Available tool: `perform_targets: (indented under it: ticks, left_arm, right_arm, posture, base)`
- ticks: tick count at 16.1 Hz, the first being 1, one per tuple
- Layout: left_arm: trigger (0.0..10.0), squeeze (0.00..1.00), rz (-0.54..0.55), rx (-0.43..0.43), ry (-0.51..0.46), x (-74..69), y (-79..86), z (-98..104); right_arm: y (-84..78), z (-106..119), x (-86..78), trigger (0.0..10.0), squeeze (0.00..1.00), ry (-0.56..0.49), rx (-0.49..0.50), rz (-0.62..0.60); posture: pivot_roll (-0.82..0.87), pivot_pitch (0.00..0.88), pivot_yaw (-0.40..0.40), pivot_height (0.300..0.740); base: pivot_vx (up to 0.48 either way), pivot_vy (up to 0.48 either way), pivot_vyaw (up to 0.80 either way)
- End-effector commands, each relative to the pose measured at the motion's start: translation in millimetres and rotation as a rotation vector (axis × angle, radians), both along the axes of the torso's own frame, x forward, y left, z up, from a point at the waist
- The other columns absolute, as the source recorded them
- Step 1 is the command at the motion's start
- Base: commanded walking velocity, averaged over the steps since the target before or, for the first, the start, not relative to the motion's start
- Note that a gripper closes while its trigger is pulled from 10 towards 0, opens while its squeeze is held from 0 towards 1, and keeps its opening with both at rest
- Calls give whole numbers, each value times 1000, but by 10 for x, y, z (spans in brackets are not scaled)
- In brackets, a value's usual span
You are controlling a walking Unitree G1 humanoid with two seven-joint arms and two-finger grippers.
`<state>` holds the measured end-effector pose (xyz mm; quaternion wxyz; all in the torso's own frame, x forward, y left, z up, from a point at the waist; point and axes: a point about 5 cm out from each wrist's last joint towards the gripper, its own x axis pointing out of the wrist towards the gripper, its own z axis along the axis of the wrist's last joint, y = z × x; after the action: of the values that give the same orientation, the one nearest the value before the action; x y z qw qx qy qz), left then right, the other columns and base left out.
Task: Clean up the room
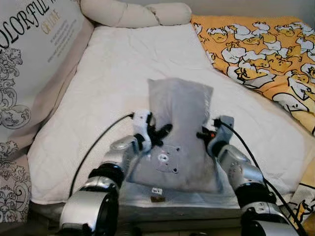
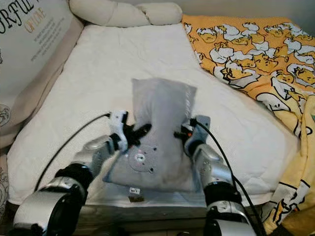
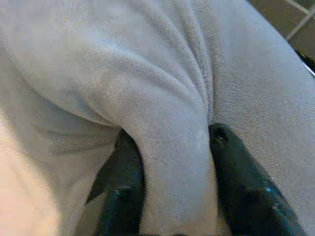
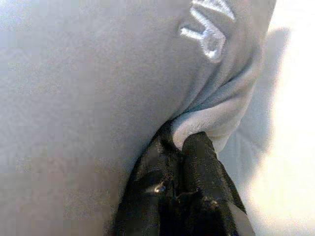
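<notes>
Both silver arms reach up from the bottom edge, holding a grey pillow [image 1: 179,125] over the near end of the white mattress [image 1: 113,78]. Left gripper [image 3: 172,196] pinches a fold on the pillow's left edge, right gripper [image 4: 182,162] is clamped on its right seam. Duck-print blanket [image 1: 261,49] sits off right.

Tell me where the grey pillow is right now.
The grey pillow is held upright between the left gripper and right gripper, over the white mattress's near edge.
</notes>
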<state>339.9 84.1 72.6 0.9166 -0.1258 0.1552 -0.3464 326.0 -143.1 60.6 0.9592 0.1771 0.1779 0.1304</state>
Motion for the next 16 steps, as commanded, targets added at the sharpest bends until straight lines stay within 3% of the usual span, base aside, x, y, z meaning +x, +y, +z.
perform_targets:
  ticks: [1,2,3,5,7,10,13,14,15,16]
  left_arm:
    - [0,0,-53,24,-88,33,-101,141]
    - [0,0,-52,124,-177,8,-15,159]
    - [0,0,-41,159,-224,-28,32,170]
    - [0,0,32,129,-265,-64,127,237]
    - [0,0,63,136,-282,-91,176,269]
    - [0,0,110,217,-273,-106,217,247]
    - [0,0,145,215,-266,-89,227,278]
    - [0,0,177,268,-297,-59,237,298]
    - [10000,0,200,317,-297,-37,246,288]
    - [10000,0,203,349,-282,-21,248,271]
  right_arm:
    - [213,244,109,10000,0,-113,2,66]
    - [252,289,107,10000,0,-143,-3,69]
    - [275,311,99,10000,0,-162,-4,67]
    - [286,296,63,10000,0,-183,-13,62]
    - [280,259,45,10000,0,-178,-18,54]
    - [305,262,55,10000,0,-178,-22,54]
    - [330,265,50,10000,0,-181,-19,51]
    - [316,255,41,10000,0,-178,-22,32]
    - [294,248,36,10000,0,-176,-24,18]
    - [274,246,34,10000,0,-176,-27,8]
  posture:
    - [19,0,28,740]
    - [33,0,25,740]
    - [42,0,20,740]
    - [51,0,18,740]
    - [60,0,13,740]
    - [70,0,13,740]
    - [69,0,14,740]
    - [58,0,28,740]
    - [56,0,29,740]
    - [54,0,34,740]
  base:
    - [0,0,0]
    - [0,0,0]
    - [0,0,0]
    - [0,0,0]
    - [0,0,0]
    - [0,0,0]
    - [0,0,0]
    - [0,0,0]
    - [0,0,0]
    - [0,0,0]
